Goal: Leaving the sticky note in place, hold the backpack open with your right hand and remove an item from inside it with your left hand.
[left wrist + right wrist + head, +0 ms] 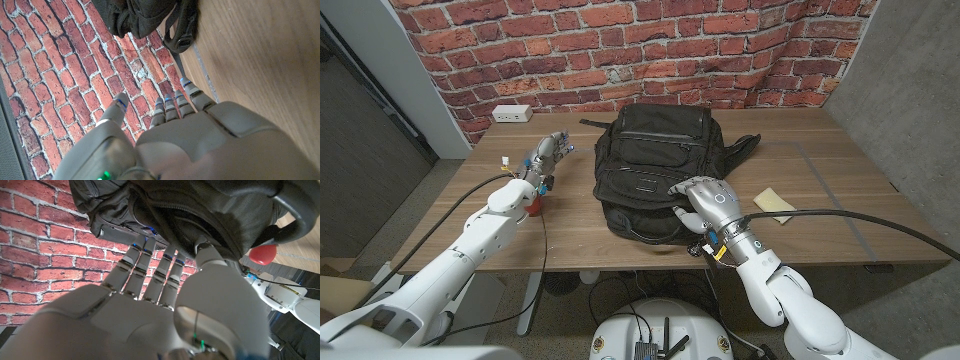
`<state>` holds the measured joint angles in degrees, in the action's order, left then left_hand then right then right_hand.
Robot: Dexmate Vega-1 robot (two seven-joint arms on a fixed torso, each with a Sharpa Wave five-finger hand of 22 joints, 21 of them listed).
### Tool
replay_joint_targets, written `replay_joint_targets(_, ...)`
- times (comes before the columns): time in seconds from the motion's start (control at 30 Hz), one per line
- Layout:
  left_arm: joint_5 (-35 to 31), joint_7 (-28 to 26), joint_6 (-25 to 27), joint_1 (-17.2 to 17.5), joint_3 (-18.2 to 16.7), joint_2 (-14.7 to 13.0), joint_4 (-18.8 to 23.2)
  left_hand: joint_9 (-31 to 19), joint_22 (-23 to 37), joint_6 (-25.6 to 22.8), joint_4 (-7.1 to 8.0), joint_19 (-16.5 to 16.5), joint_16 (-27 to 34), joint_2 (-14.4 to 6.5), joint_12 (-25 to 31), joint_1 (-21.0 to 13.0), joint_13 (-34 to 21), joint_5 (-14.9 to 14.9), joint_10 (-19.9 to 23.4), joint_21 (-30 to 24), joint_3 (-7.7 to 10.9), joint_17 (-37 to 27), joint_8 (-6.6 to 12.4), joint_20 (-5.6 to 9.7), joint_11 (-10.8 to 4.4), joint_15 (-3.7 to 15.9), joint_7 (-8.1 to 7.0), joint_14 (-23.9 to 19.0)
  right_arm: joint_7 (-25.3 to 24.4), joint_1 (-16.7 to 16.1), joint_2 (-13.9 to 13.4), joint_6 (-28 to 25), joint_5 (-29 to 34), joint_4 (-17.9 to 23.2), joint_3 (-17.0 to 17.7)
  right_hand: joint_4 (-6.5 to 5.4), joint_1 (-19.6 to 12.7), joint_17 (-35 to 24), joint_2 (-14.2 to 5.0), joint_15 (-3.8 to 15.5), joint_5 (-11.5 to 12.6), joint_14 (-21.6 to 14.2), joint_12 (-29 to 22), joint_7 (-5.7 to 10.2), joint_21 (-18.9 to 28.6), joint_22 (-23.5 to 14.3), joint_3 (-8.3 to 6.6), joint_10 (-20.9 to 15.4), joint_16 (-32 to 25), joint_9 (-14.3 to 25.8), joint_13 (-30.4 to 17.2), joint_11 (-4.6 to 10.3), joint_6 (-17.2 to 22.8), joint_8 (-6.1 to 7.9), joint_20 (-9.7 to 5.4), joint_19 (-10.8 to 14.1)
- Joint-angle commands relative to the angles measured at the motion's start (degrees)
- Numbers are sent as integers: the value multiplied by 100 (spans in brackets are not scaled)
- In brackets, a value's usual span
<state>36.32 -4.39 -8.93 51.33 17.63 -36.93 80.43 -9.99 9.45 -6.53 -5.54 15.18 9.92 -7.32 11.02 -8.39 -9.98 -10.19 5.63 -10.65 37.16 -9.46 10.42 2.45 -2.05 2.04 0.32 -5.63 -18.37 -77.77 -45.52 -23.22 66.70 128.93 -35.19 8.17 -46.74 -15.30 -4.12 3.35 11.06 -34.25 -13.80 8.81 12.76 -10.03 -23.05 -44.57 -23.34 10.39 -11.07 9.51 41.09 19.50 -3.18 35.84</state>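
Lying lengthwise at the middle of the wooden desk (820, 190), the black fabric backpack (655, 165) is meeting the right hand (705, 205), whose fingers are resting on its near opening, while the left hand (545, 158) is hovering empty, fingers apart, well to its left.

Black backpack (655, 160), yellow sticky note (775, 203)

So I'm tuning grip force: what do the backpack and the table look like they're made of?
The backpack looks like black woven synthetic fabric, matte, creasing softly under the right hand; likely nylon, though that's a guess. The table shows brown wood grain with a smooth, low-sheen finish; solid wood or laminate can't be told.
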Motion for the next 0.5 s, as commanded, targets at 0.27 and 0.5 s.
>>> replay_joint_targets(0.27,-11,-23,-15,1,7,32,-35,-12,31,-42,-18,44,10,-144,-11,58,-12,-3,44,-30,38,-18,9,263,13,28,-21,-33,-160,138,83,-49,-30,-112,13,-79,133,58,-365,947,35,-318,-135,0,64,-24,-65,-615,16,-6,-17,-32,526,83,-665,189)
replay_joint_targets(0.5,-19,-46,-40,2,6,52,-41,-12,31,-43,-21,44,11,-145,-9,64,-13,-2,47,-30,49,-17,8,263,10,26,-23,-34,-193,155,85,-98,-31,-87,44,3,85,70,-510,969,49,-576,-196,-27,102,-28,-190,-1054,20,-21,-8,-6,968,129,-739,333)
